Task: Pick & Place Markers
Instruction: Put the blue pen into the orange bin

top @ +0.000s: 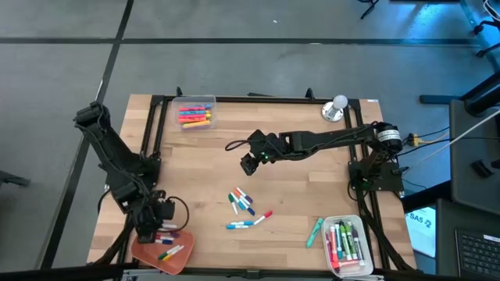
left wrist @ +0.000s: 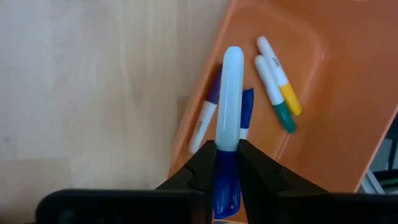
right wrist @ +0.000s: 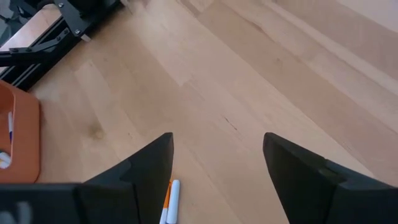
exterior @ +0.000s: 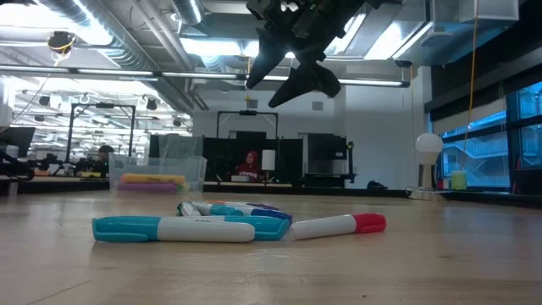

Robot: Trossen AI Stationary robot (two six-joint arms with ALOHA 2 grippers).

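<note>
Presently, the left pincer (left wrist: 227,165) is clamped on a white-barrelled marker with a blue cap (left wrist: 229,106), the blue end seated between the two dark fingers (left wrist: 193,174) and the white barrel projecting forward. In the high view this left pincer (top: 158,221) stands at the near left corner of the table (top: 297,179), directly above the orange tray (top: 148,254). The held marker hangs over the tray's edge nearest the wood. Four markers lie in the tray beneath: a purple-ended one (left wrist: 205,115), a blue-ended one (left wrist: 245,115), a yellow-capped one (left wrist: 280,74) and a green-capped one (left wrist: 273,93); the last two lie side by side and touching.

The right pincer (top: 251,160) hangs above the middle of the table with its fingers spread wide and nothing between them. A loose cluster of markers (top: 242,200) lies on the table nearer the front edge than this pincer, apart from it; the low view shows the pincer (exterior: 292,72) well clear above them. Foremost there are a teal-capped marker (exterior: 174,229) and a red-capped marker (exterior: 339,224). A green marker (top: 315,230) lies alone beside a clear bin (top: 328,226) of markers at the front right corner. A second clear bin (top: 197,101) at the back holds yellow, orange and pink markers. A small lamp with a white globe stands at the back right.
</note>
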